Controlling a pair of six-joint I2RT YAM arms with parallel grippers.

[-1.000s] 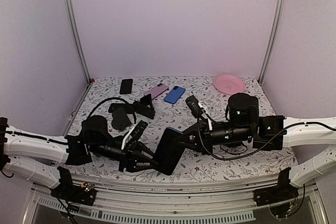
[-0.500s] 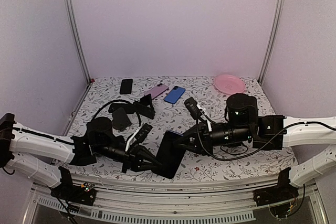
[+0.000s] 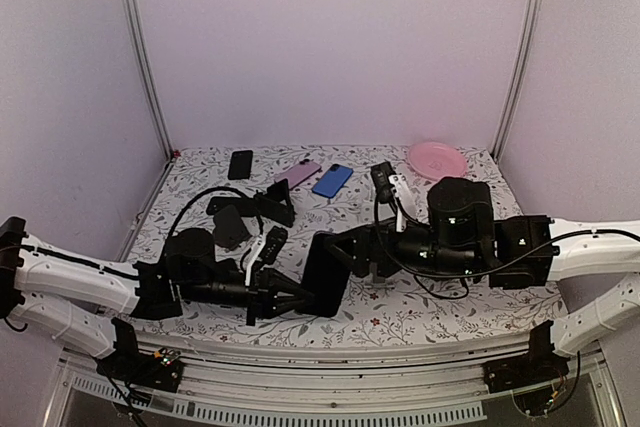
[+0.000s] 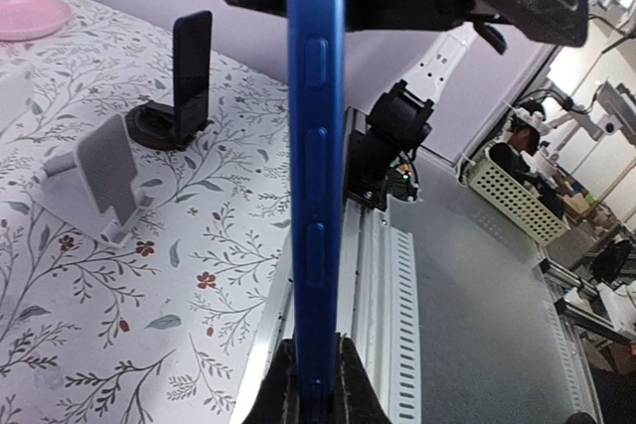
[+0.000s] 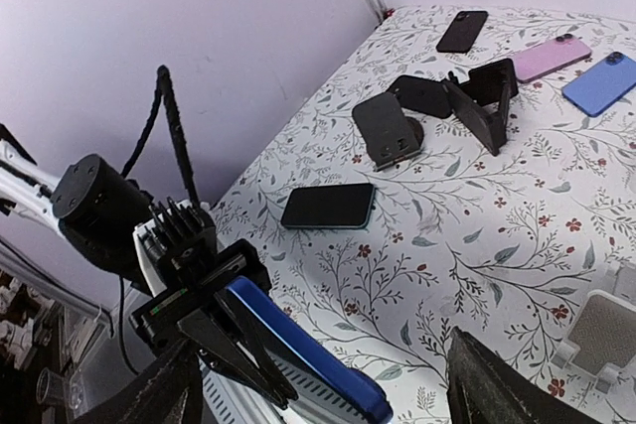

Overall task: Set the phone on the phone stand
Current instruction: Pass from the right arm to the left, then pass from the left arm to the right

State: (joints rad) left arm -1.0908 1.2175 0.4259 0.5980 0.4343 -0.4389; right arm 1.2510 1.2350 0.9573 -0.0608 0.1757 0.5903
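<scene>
Right end effector (image 3: 358, 252) let go since a second ago, fingers spread wide. I saw left end effector (image 4: 316, 384) clamped on phone (image 4: 316, 146), held on edge above near side of desk (image 3: 430, 317).

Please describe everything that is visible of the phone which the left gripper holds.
The phone is a thin slab with a glossy blue frame; its broad face looks dark from above. One long edge carries three slim side buttons in a row. The left gripper is shut on one end and holds it on edge over the near part of the table. The right gripper stands open around the other end, not clamping it.
</scene>
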